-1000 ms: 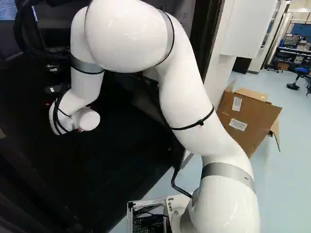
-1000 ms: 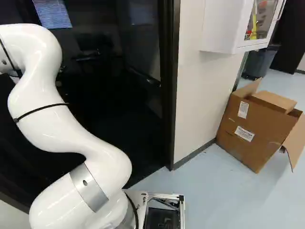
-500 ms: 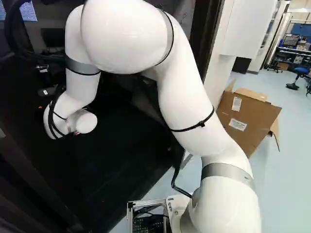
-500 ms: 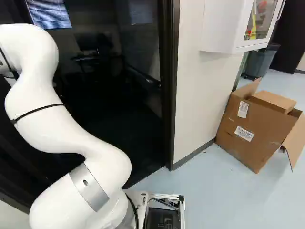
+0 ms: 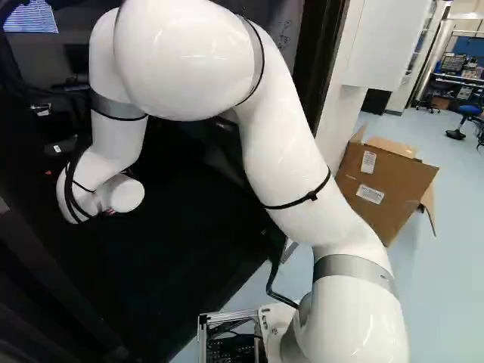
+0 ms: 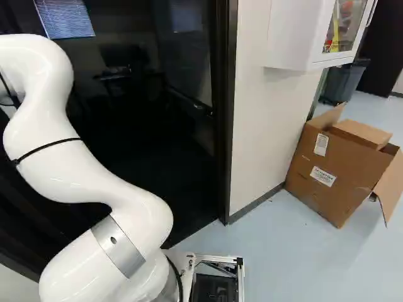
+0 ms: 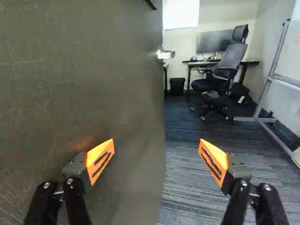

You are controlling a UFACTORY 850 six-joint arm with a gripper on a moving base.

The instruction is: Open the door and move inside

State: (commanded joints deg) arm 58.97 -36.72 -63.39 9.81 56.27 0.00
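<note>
The black gripper (image 5: pixel 59 147) shows dimly beyond the wrist at the left of the left base view. In the wrist view the gripper (image 7: pixel 156 157) stands open, its orange-padded fingers wide apart and nothing held between them. A large dark door (image 7: pixel 79 70) stands ajar, its face close behind one finger. Its free edge runs through the space between the fingers, and the other finger is over the room's carpet. Ahead, a metal handle (image 7: pixel 166 54) sticks out near that edge. The dark door frame (image 6: pixel 225 113) stands right of the arm in the right base view.
Beyond the door are an office chair (image 7: pixel 225 68), a desk (image 7: pixel 204 63) with a monitor, a black bin (image 7: pixel 177 86) and a metal-framed stand (image 7: pixel 274 77). Outside, a cardboard box (image 6: pixel 337 167) stands by the white wall (image 6: pixel 261 132), under a wall cabinet (image 6: pixel 296 38).
My arm's forearm and wrist have swung toward the left in the left base view, carrying the gripper along. In the right base view more of the window blinds shows. The base has not moved.
</note>
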